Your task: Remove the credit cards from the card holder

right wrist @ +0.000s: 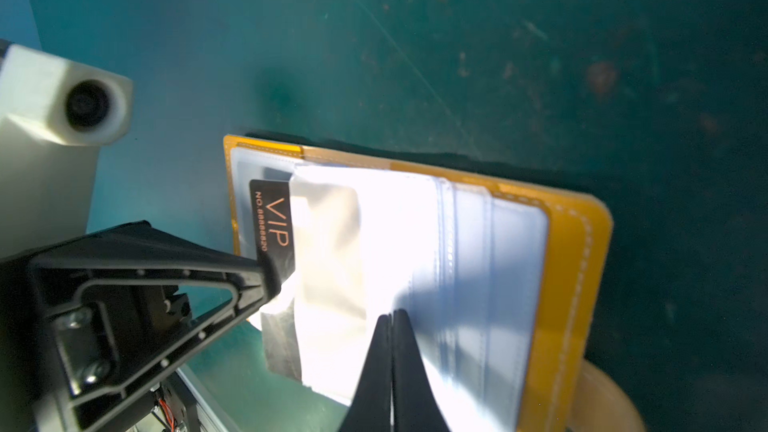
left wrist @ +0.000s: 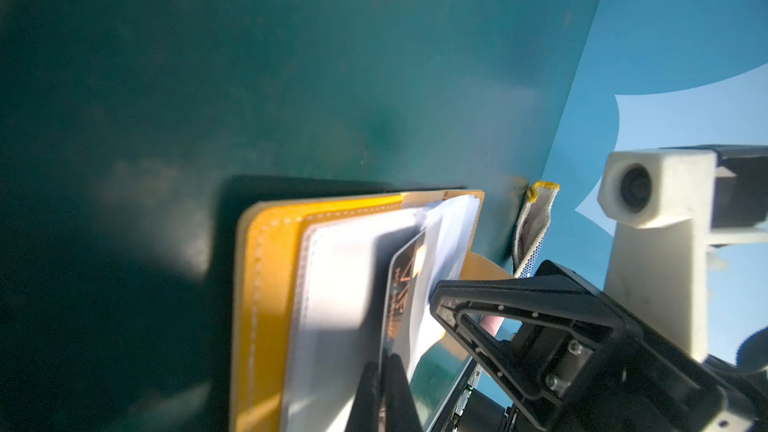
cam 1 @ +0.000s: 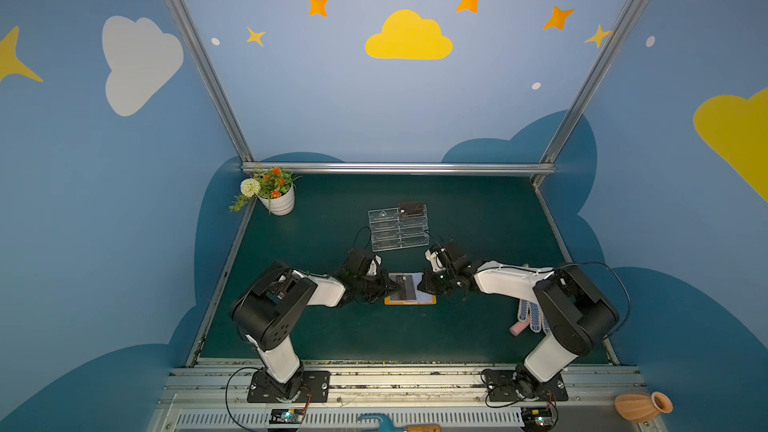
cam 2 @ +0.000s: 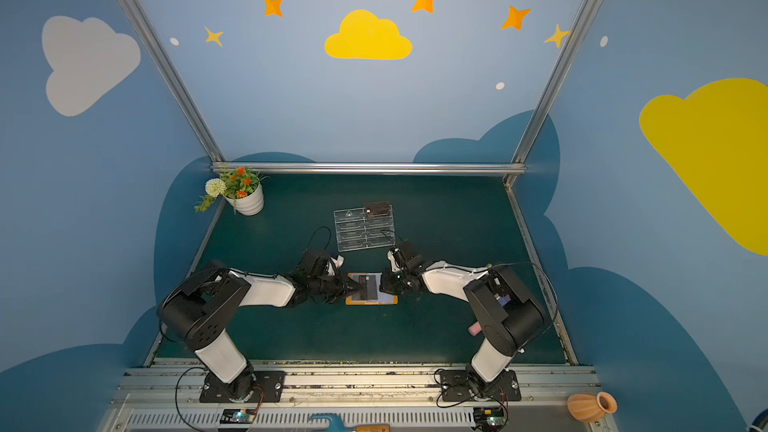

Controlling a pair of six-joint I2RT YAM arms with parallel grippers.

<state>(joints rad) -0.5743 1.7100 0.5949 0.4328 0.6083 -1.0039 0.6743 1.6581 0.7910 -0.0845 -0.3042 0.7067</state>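
Left gripper (cam 1: 394,284): pressed together on the left edge of the card (cam 1: 407,288). Card: dark, with copper "VIP" lettering, partly out of a clear sleeve (right wrist: 395,243). Its long axis runs near-to-far in both top views, and its bared edge faces the left arm. Holder (cam 1: 409,302): orange-yellow with white stitching, open flat on the green table (cam 1: 332,334) between the arms, wider left-to-right. Right gripper (cam 1: 423,284): pressed together at the sleeves' right side; whether it pinches one cannot be told.
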